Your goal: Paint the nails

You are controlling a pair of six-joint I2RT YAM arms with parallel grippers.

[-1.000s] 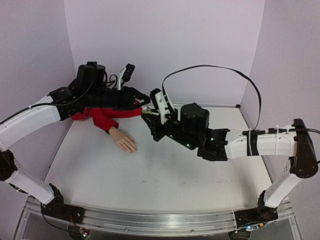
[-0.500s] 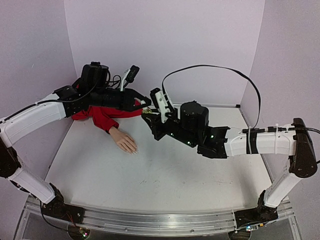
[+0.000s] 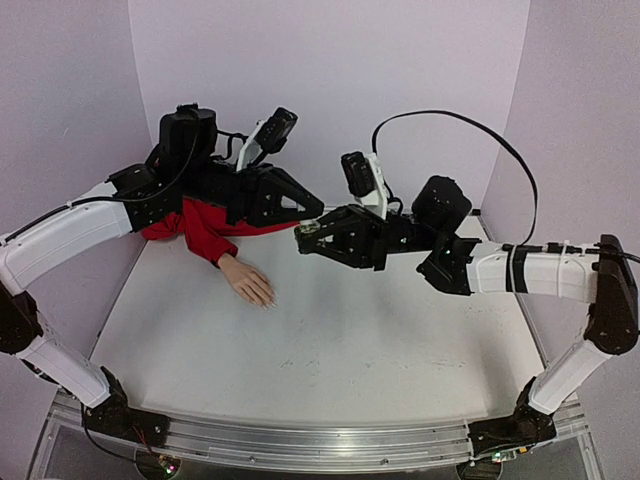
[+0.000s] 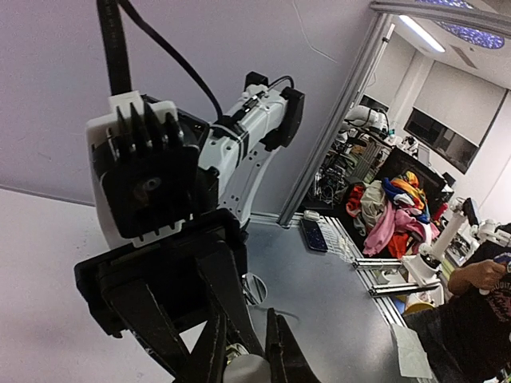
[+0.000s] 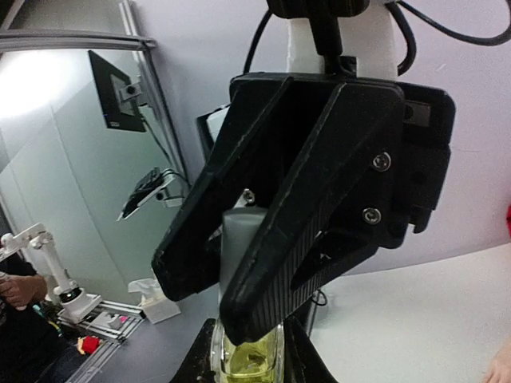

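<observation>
The pale mannequin hand [image 3: 247, 280] with a red sleeve [image 3: 205, 232] lies palm down at the back left. Its tiny nails [image 3: 268, 300] point toward the table's middle. Above the table, right of the hand, my two grippers meet tip to tip. My right gripper [image 3: 303, 238] [image 5: 249, 355] is shut on the glass body of a small yellowish bottle [image 5: 251, 363]. My left gripper [image 3: 312, 212] [image 4: 244, 355] is shut on the bottle's white cap [image 5: 239, 239], which also shows in the left wrist view [image 4: 243, 371]. No brush is visible.
Purple walls [image 3: 330, 90] close in the white table [image 3: 330, 350] at the back and sides. A black cable [image 3: 455, 125] loops above the right arm. Both forearms hang over the back half of the table.
Both wrists have risen and turned while staying joined at the bottle. The right wrist swung up and to the right. The left gripper reached further right. The mannequin hand has not moved.
</observation>
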